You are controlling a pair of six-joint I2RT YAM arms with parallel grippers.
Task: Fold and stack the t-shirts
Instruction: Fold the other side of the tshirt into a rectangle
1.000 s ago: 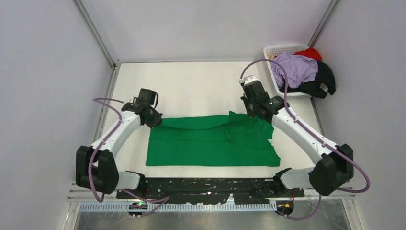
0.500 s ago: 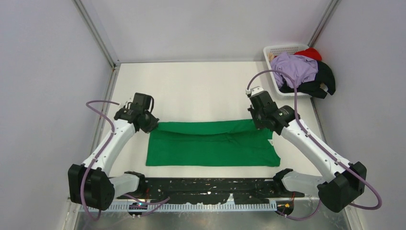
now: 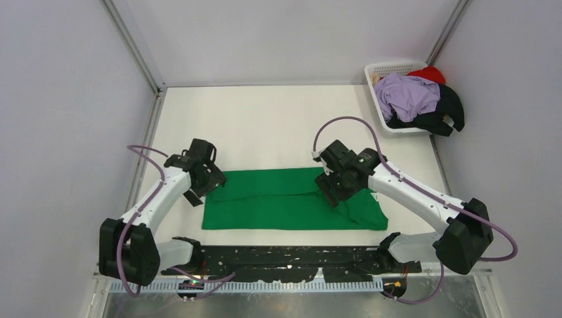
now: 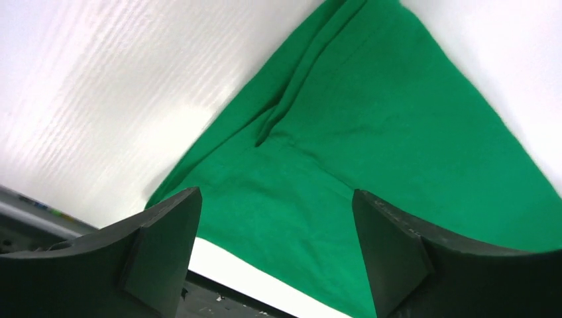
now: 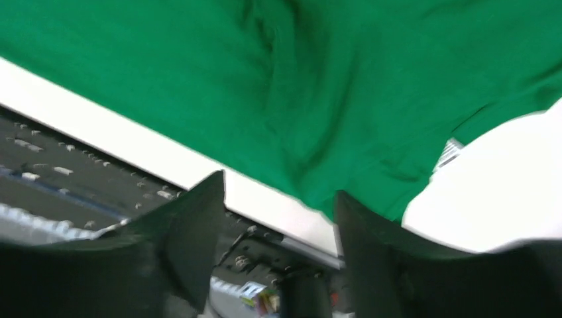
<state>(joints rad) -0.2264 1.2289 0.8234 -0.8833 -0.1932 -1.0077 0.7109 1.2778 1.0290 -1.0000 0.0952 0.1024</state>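
On the white table [image 3: 265,126], near its front edge, the green t-shirt [image 3: 285,199] lies folded flat. Left gripper [image 4: 275,225], at the shirt's left end: fingers [image 4: 166,238] spread wide, empty. Right gripper [image 5: 278,205], over its right part: fingers [image 5: 192,225] parted, grasping nothing.

Left hand [image 4: 275,246] and right hand [image 5: 280,228] wide, empty

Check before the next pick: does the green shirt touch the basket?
Apart. The top view shows bare table between the green shirt and the basket at the far right corner.
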